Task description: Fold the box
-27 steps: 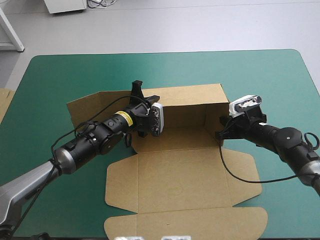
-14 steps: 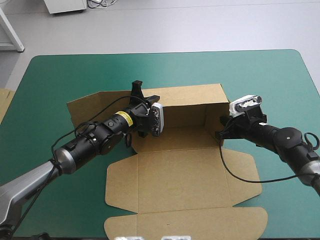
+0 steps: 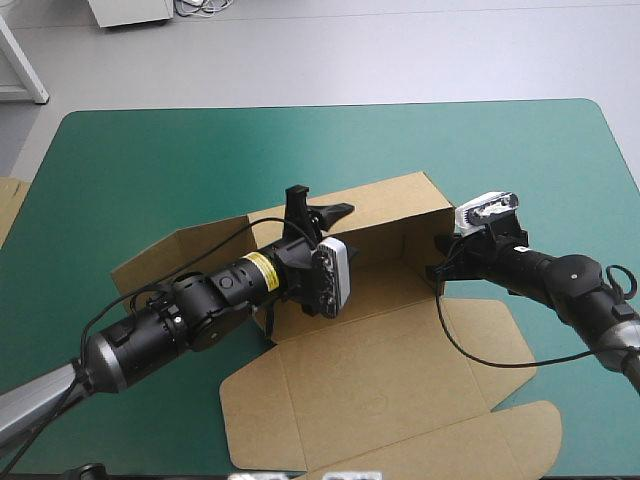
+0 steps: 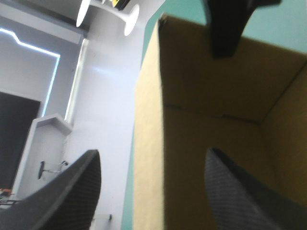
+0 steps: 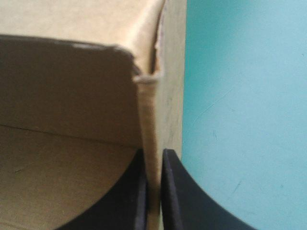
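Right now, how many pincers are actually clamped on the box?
1. The right pincer is shut on the box's right wall. The left pincer is open, astride a raised wall, not clamping it.

Looks like a lab: teal-green table (image 3: 150, 150), grey floor (image 3: 400, 50).

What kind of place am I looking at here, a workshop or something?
Likely a robotics lab bench, not a packing line: one table with a teal-green cover, a single cut brown cardboard box on it, and two arms whose black-finned left gripper and right gripper work its raised walls.
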Robot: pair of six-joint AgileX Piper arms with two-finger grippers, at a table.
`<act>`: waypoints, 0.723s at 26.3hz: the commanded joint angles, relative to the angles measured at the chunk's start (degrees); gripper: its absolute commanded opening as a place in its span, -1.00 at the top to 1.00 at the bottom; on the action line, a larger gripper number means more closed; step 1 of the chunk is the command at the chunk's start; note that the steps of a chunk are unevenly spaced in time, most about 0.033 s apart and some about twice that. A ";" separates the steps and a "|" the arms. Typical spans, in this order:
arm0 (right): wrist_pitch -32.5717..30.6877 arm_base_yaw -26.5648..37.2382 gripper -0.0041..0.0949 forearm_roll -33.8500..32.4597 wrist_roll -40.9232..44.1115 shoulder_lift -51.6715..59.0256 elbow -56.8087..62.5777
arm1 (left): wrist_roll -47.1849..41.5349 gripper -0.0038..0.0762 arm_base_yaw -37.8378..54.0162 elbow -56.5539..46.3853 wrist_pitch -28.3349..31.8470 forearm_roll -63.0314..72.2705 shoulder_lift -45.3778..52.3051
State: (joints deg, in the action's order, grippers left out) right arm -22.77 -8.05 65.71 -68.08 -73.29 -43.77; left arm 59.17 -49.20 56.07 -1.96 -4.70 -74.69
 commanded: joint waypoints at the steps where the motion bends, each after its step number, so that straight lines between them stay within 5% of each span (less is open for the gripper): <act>1: -0.43 -0.12 0.96 1.73 0.40 1.28 -1.67 | -2.54 -0.24 -4.82 1.42 -1.77 2.54 3.43; 10: 1.93 -0.12 0.96 0.69 2.00 1.28 -1.67 | -3.20 -0.24 -4.02 11.24 -14.92 21.01 7.92; 19: 2.28 -0.12 0.96 0.59 2.13 1.28 -1.67 | -4.40 -0.10 22.14 16.26 -20.69 28.77 8.65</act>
State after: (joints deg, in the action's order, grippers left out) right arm -21.57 -8.10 64.86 -66.57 -73.29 -43.77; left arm 55.25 -33.93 69.88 -24.59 19.40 -68.11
